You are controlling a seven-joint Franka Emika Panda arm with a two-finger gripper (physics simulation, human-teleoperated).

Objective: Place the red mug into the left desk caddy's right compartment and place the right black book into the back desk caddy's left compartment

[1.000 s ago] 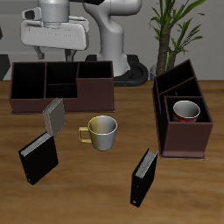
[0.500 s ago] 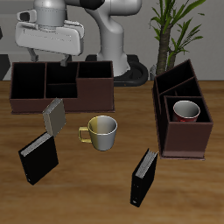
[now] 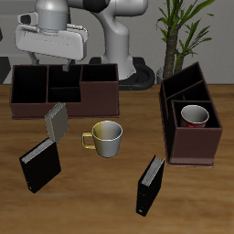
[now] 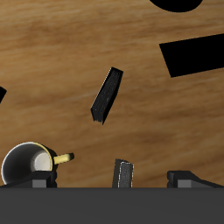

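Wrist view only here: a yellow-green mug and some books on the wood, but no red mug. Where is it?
Observer: The red mug sits inside the left desk caddy, in the compartment nearest the table's front edge.
Operator: Where am I relative to the back caddy?
Observer: The gripper hangs above the back desk caddy, fingers holding nothing.
Operator: Which black book is mine?
Observer: The right black book stands just in front of the grey book, on the far side of the yellow-green mug from the left desk caddy.
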